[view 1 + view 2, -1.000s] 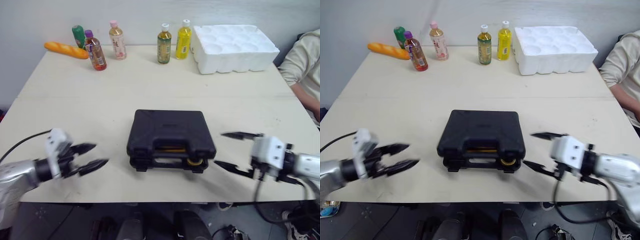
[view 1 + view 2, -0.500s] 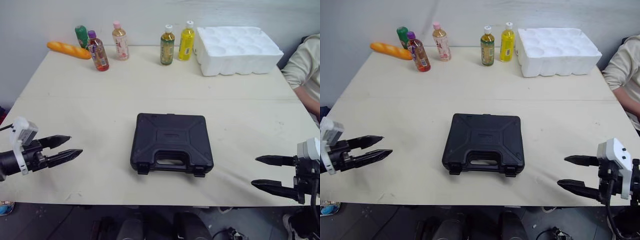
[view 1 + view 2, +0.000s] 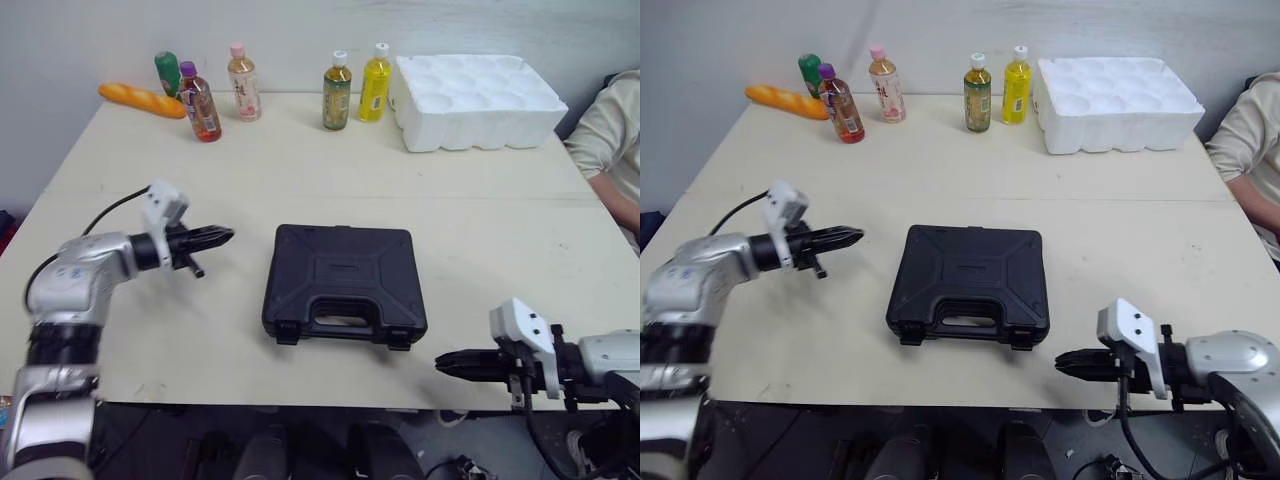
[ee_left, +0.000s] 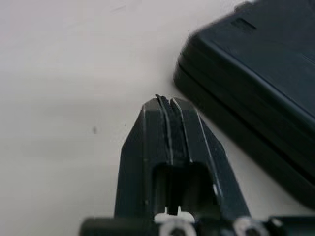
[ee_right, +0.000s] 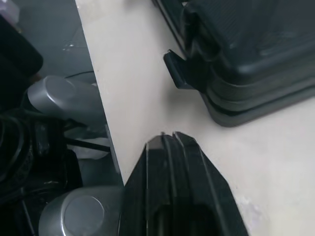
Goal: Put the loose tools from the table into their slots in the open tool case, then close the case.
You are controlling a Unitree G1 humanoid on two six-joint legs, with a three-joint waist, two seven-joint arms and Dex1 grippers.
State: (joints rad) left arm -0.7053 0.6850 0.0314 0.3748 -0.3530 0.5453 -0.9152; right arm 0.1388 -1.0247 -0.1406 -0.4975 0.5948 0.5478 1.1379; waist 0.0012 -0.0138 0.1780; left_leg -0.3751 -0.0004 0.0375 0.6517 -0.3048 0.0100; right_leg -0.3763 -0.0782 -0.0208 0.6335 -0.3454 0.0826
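- Black tool case (image 3: 345, 280) is seen at frame centre, flat on the table (image 3: 300, 170), lid down, handle toward the lower edge.
- Left gripper (image 3: 222, 237) is held just left of the case, not touching it, fingers pressed together, nothing gripped.
- Right gripper (image 3: 447, 365) is found at lower right, near the case's front corner, fingers likewise together, empty.
- Bottles (image 3: 336, 92), a baguette (image 3: 140, 100) and a white foam tray (image 3: 480, 85) are ranged along the top.

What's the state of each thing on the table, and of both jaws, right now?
tool case: closed, lying flat
case latch: looks flipped out, not snapped
left gripper: jaws shut, empty
right gripper: jaws shut, empty
bottles: upright, capped
foam tray: cups empty
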